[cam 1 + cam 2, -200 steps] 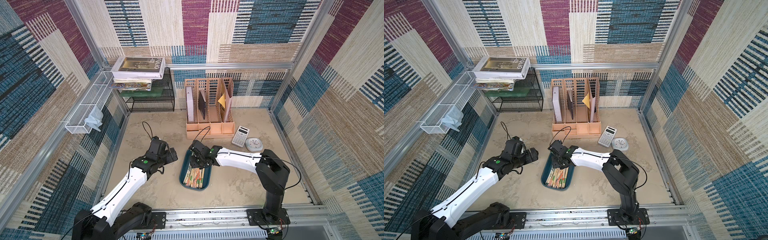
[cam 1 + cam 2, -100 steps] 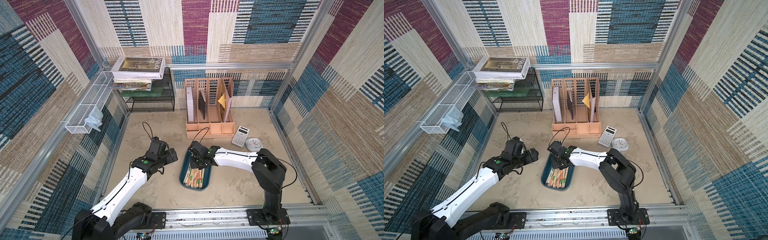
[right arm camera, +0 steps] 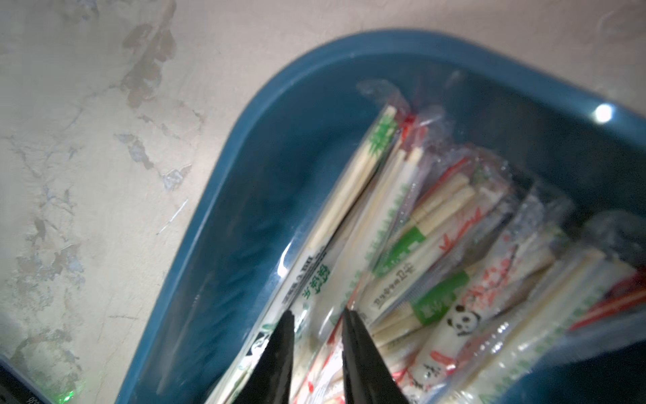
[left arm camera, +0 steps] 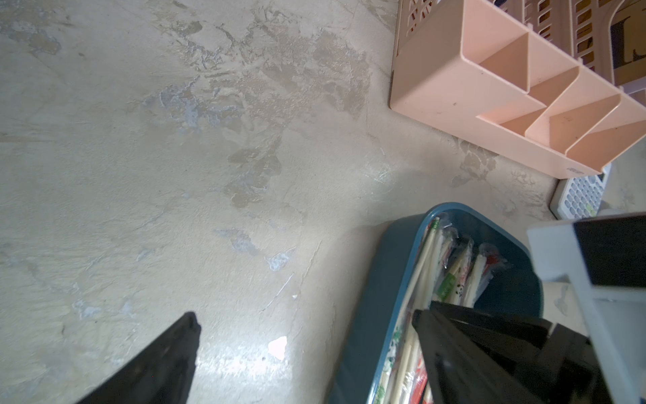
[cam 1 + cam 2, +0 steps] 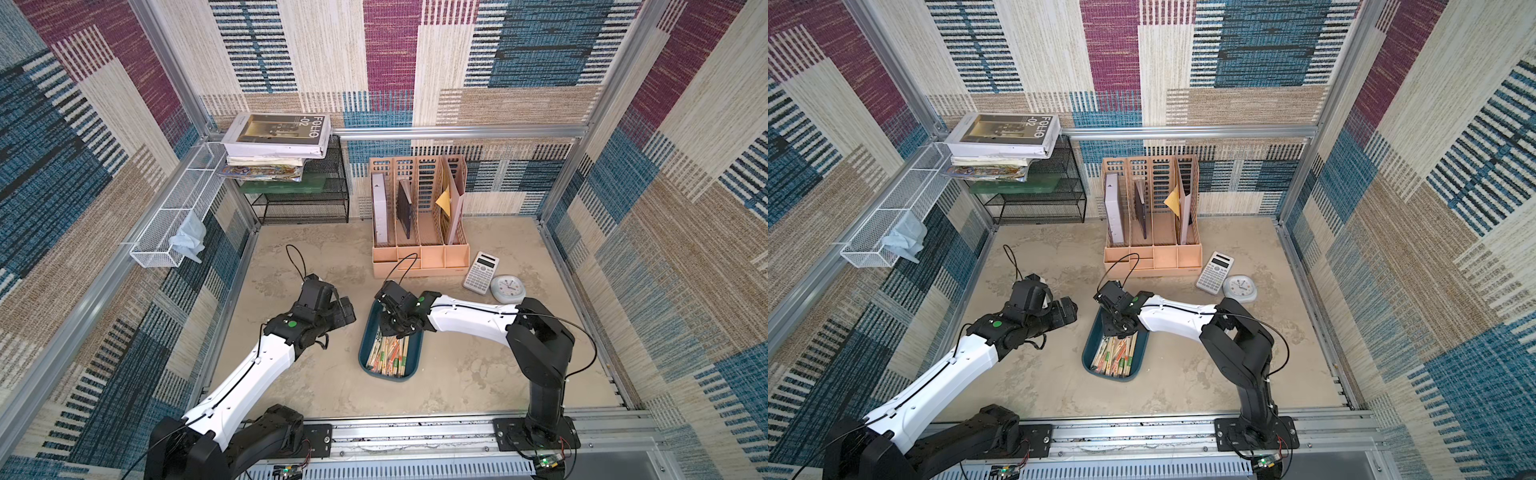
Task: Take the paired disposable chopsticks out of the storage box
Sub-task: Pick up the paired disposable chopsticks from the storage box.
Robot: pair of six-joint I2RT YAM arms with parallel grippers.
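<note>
The dark teal storage box (image 5: 388,377) (image 5: 1113,377) lies mid-table with many paired disposable chopsticks (image 5: 390,353) (image 5: 1115,353) in clear printed sleeves. My right gripper (image 5: 397,328) (image 5: 1119,328) reaches down into the box's far end. In the right wrist view its jaws (image 3: 316,313) stand narrow on either side of one green-printed sleeved pair (image 3: 314,276), which fills the gap, beside the box wall (image 3: 279,140). My left gripper (image 5: 347,311) (image 4: 304,316) hovers wide open just left of the box, holding nothing, with one finger (image 4: 454,349) over the box wall (image 4: 377,280).
A peach file organiser (image 5: 419,257) stands behind the box, with a calculator (image 5: 481,272) and a round clock (image 5: 507,289) to its right. A black mesh rack (image 5: 303,199) under stacked books (image 5: 276,135) fills the back left. A white wire basket (image 5: 178,208) hangs on the left wall.
The right gripper's jaws have narrowed around a sleeved pair, and its arm has shifted slightly further over the box. The left arm has stayed still.
</note>
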